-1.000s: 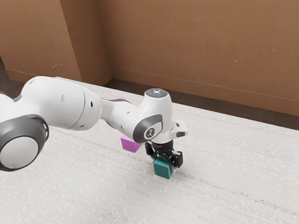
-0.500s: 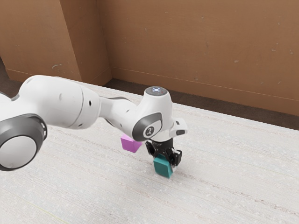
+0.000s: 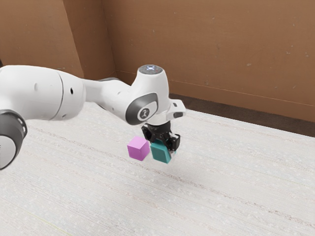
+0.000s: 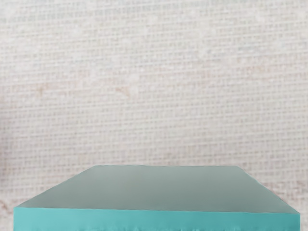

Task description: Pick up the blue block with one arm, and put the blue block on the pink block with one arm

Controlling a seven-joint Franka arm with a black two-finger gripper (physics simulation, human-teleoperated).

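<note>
Exterior view: the blue block (image 3: 160, 153) is pinched by the black gripper (image 3: 162, 145), raised off the table (image 3: 236, 172), just beside the pink block (image 3: 138, 148), at its 3 o'clock. Wrist view: the blue block (image 4: 154, 192) is seen close under the hand, over the table (image 4: 154, 72).

Bright even light, v. faint shadows

The arm stretches in from the exterior view's left, wrist pointing down, gripper (image 3: 161, 144) clamped on the blue block (image 3: 161, 153), aloft.
</note>
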